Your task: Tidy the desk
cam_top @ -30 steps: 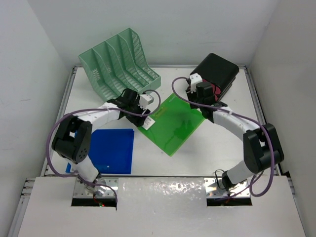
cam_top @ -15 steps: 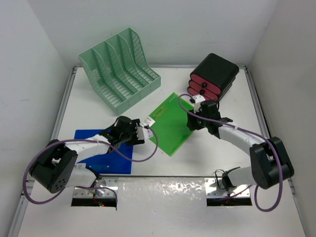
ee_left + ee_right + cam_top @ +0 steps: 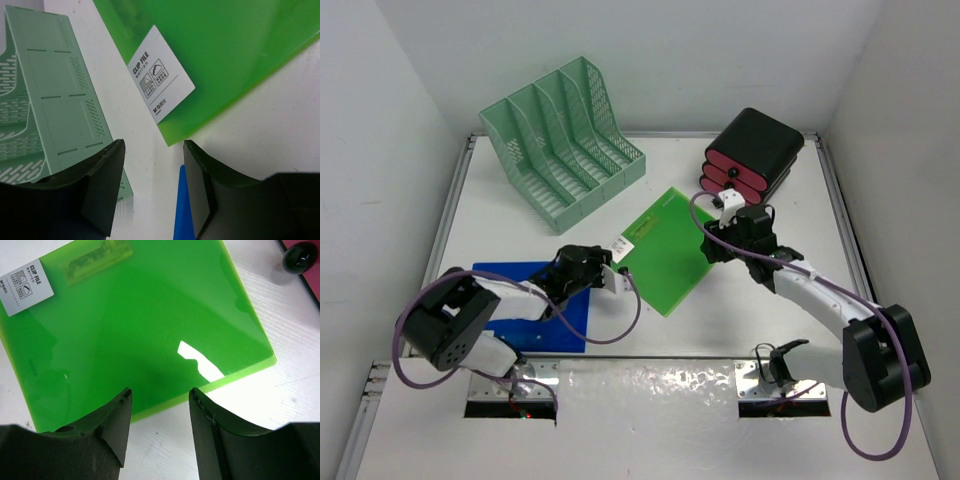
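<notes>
On the desk in the top view: 1 white tabletop with metal rails, walled in white and filling the middle of the frame. There are 4 items on it.
- 1 mint-green mesh file rack, far left, 4 slots, upright.
- 1 black box, far right, with red drawer fronts. Can't count the drawers.
- 1 green folder, flat at centre and turned diagonal.
- 1 blue folder, flat at near left, partly under the left arm.

2 arms, each with 1 purple cable. The left gripper is low over the gap between the blue folder and the green folder's left corner. The right gripper is at the green folder's right edge, near the black box.

Left wrist view: the left gripper has 2 dark fingers spread apart, released, with bare desk between them. The corner of the green folder lies just ahead, carrying 1 white label. The rack is on the left, and a sliver of the blue folder sits by the right finger.

Right wrist view: the right gripper has 2 fingers parted, released, gripping nothing. They hover over the edge of the green folder. 1 label is at top left. 1 black knob is at top right. White desk shows past the folder.
</notes>
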You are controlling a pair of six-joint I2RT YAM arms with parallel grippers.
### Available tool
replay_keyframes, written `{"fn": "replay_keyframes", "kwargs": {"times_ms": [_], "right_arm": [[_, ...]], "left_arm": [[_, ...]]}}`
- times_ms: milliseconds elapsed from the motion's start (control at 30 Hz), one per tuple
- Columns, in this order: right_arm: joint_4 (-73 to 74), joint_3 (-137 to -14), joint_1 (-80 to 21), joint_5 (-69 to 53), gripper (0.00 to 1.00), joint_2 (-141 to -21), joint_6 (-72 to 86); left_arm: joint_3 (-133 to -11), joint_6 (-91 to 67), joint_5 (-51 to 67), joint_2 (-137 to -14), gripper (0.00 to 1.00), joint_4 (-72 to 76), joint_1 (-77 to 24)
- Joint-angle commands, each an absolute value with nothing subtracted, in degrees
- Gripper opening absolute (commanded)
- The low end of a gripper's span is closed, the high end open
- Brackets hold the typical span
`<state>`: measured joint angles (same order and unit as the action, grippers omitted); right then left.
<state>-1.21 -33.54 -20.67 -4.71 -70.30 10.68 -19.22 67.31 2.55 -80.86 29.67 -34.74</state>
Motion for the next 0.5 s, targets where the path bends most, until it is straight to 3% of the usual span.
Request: {"fn": "replay_keyframes", "kwargs": {"times_ms": [0,300,467], "right_arm": [[-2.20,-33.31,-20.74,-3.87,0.48,-68.12,9.85],[-2.20,-33.22,-20.65,-2.90,0.49,-67.59,9.32],[-2.64,-33.05,-20.65,-3.08,0.48,-68.47,9.76]], "left_arm": [[-20.21,69.87,2.63,-84.10,0.48,34.89,-35.16],[-18.99,70.40,0.27,-87.97,0.46,40.76,-36.56],[-18.81,71.62,-4.57,-94.29,0.30,50.61,-38.58]]}}
